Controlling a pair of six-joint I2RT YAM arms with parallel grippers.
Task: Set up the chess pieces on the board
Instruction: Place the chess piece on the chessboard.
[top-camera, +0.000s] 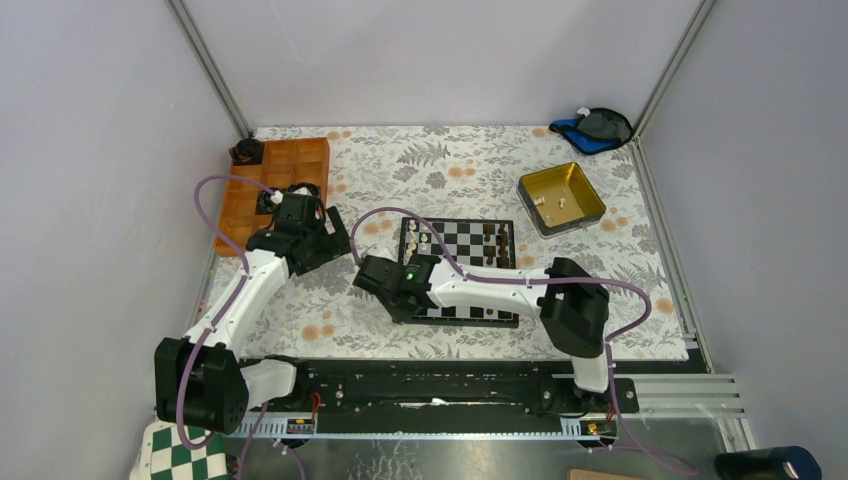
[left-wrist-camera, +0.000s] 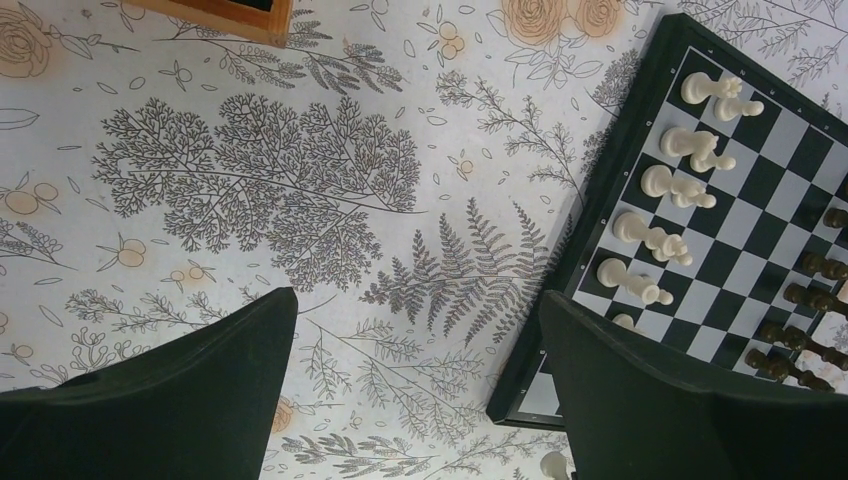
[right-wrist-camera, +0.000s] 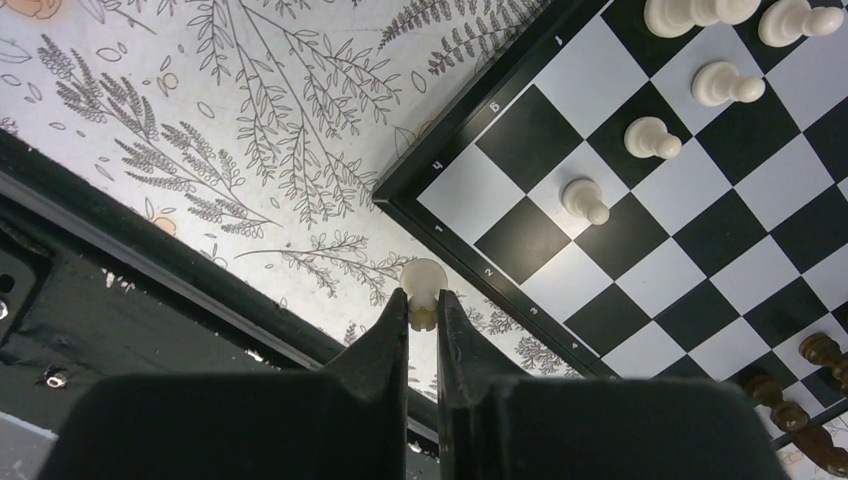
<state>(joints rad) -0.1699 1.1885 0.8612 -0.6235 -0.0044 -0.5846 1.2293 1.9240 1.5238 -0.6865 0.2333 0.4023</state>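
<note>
Right gripper (right-wrist-camera: 423, 310): clamped on white pawn (right-wrist-camera: 423, 285), just off a corner of the board (right-wrist-camera: 530, 135)
Left gripper (left-wrist-camera: 417, 298): spread wide beside the board

Right arm (top-camera: 480, 285) hid part of the board (top-camera: 470, 238). The pawn (right-wrist-camera: 423, 278) sat half hidden in the right gripper (right-wrist-camera: 423, 300).

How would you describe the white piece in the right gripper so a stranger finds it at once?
Find the black-framed chessboard on the flowered tablecloth. Just outside its frame, near one corner, the right gripper is shut on a white pawn. The other white pawns stand on squares; this one is pinched between black fingers.
</note>
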